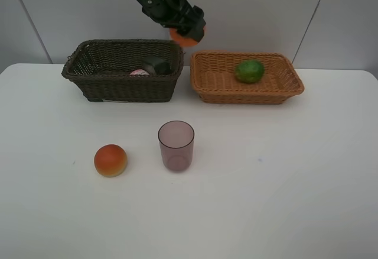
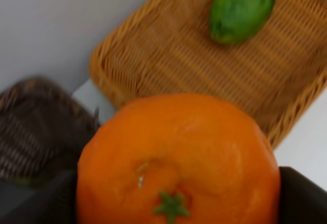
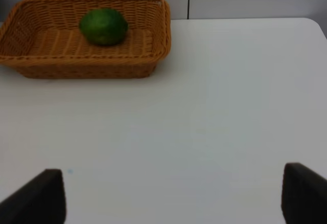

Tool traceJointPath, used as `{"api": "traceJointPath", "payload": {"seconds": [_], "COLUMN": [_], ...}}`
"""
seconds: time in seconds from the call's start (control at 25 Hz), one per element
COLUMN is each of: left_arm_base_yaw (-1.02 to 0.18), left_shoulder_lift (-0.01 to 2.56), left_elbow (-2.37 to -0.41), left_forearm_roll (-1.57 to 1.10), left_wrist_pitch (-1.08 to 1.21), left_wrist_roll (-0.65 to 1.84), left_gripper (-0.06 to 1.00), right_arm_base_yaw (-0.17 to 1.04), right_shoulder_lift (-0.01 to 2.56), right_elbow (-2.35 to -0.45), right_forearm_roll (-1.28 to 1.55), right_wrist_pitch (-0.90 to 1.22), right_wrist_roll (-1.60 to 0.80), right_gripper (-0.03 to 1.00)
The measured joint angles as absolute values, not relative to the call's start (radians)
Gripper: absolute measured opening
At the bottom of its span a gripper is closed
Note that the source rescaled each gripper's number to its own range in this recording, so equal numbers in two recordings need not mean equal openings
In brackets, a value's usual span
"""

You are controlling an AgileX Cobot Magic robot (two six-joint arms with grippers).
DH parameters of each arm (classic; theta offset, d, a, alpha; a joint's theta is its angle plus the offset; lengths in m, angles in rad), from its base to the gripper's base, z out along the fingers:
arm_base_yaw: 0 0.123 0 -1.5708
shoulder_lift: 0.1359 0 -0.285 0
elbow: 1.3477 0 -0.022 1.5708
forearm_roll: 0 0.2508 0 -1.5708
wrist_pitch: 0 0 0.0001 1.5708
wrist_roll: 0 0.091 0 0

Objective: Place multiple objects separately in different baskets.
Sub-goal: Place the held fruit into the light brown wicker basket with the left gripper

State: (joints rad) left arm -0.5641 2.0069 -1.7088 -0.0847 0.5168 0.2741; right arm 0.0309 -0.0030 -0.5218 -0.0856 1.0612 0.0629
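Left gripper [image 1: 190, 29] has the tangerine [image 2: 179, 157] pinched between its fingers. The jaws stand wide, but only because the fruit fills the whole gap. In the left wrist view a dark finger shows on each side of it, and the little green stem star faces the camera. The tangerine is up in the air, clear of everything, above the spot where the two baskets sit side by side, toward their back ends.

Right gripper [image 3: 173, 198] is spread wide with nothing in it. The two dark fingertips [image 3: 43, 196] show in its wrist view, over bare table [image 1: 283, 182]. I can't spot this gripper in the high view.

Count, going outward:
- 2 baskets, side by side at the back of the table, close together but not touching. The dark basket [image 1: 118, 87] is on the left and deeper, the tan basket [image 1: 248, 96] is on the right and shallower.
- 3 fruits: the held tangerine, 1 green fruit [image 1: 250, 71] lying in the tan basket, and 1 red fruit [image 1: 110, 160] out on the table at front left.
- 1 cup [image 1: 176, 145], see-through purple, upright with its mouth up, on the table just right of the red fruit and apart from it.
- 2 things down in the dark basket: a dark blocky one and a rounded pink-and-white one [image 1: 139, 72] right beside it. Both are half hidden by the basket wall, so I can't tell how they lie.

So that's one item in the tan basket, two in the dark one, two loose on the table and one in the air.
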Motion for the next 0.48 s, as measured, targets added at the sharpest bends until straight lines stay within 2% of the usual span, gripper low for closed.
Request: {"api": "traceJointPath", "payload": {"seconds": [0.48], "left_arm_base_yaw": [-0.629], "left_shoulder_lift": [2.315], "left_elbow": [-2.06], "left_forearm_roll": [-0.131], "left_wrist_pitch": [0.513], "left_wrist_roll": [0.275], "left_gripper": [0.93], "right_arm_base_yaw": [0.031], "right_shoulder_lift": [-0.003], "right_elbow": [-0.522], "right_forearm_roll": [-0.086], "right_wrist_pitch": [1.061], "right_wrist_roll": [0.063], "right_gripper": [0.94]}}
